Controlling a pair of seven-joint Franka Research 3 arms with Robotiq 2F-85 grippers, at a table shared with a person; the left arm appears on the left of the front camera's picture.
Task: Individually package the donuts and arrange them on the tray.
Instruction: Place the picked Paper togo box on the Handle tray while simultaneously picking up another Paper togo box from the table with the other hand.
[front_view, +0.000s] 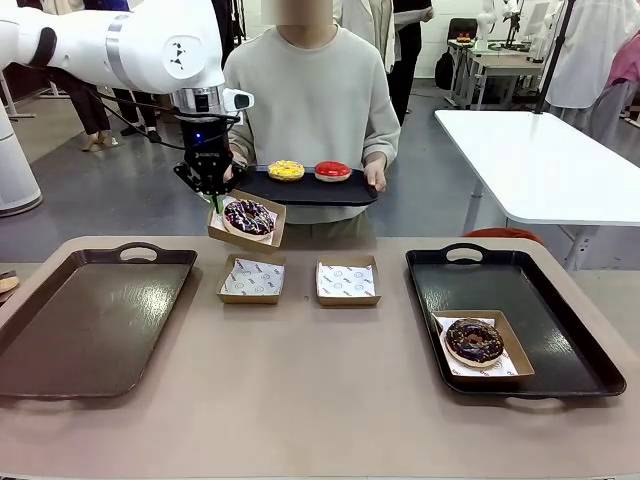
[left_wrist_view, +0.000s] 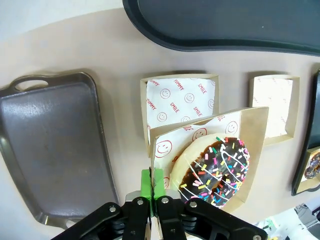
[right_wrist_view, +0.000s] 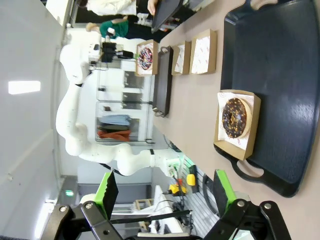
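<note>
Up over the far left part of the table (front_view: 320, 410), the left gripper (front_view: 216, 203) has its jaws pinched shut on the wall of a small cardboard box (front_view: 246, 242), holding it clear of the tabletop and a bit tilted. Inside that box sits the drizzled donut (front_view: 248, 215), dark icing with white lines and coloured sprinkles. From the left wrist view you can see the green pads (left_wrist_view: 145, 182) squeezing the box edge, smiley-print paper liner and all.

Right below it, two empty boxes (front_view: 252, 279) (front_view: 346, 281) sit side by side on the table, between a brown tray (front_view: 95, 320) on the left and a black tray (front_view: 560, 330) on the right. The chocolate donut (front_view: 473, 341) is already boxed, sitting at the near end of the black tray.

Across the table a person's hand (front_view: 375, 172) holds up a dark serving tray (front_view: 310, 190) with the yellow donut (front_view: 286, 170) and the red donut (front_view: 333, 171) on it, unboxed, just beside each other.

The right gripper (right_wrist_view: 165, 192) hangs with its jaws wide open and nothing between them, looking along the black tray.
</note>
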